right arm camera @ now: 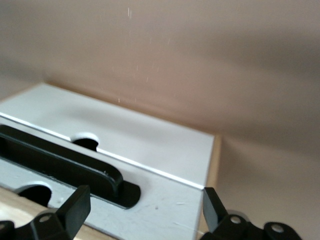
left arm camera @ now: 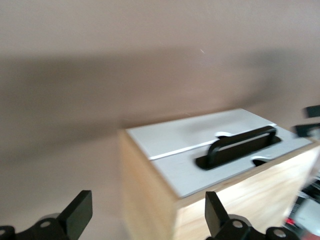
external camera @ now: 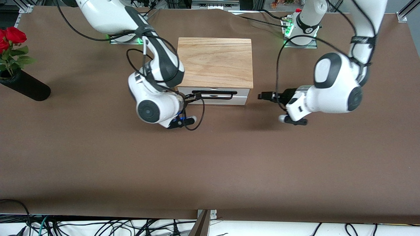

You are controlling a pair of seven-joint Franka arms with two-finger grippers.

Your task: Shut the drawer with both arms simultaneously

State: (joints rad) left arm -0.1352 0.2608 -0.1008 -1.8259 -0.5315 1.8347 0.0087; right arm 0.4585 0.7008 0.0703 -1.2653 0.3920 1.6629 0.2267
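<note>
Drawer [external camera: 215, 97] sits flush; right gripper [external camera: 198, 95] gapes at its handle [external camera: 213, 94], left gripper [external camera: 262, 96] gapes beside.

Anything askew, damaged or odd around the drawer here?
Nothing stands out. The drawer sits square in the wooden box, front intact. The right tool is at its handle; the left tool is beside the box.

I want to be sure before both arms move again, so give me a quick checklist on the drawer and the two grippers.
1. Drawer flush with the box: ok, it looks fully in.
2. Right gripper at the handle: ok.
3. Left gripper at the drawer front: not ok, it is off the box's end toward the left arm.
4. Both grippers open: ok in the wrist views.
5. Vase of roses away from the arms: ok.
</note>
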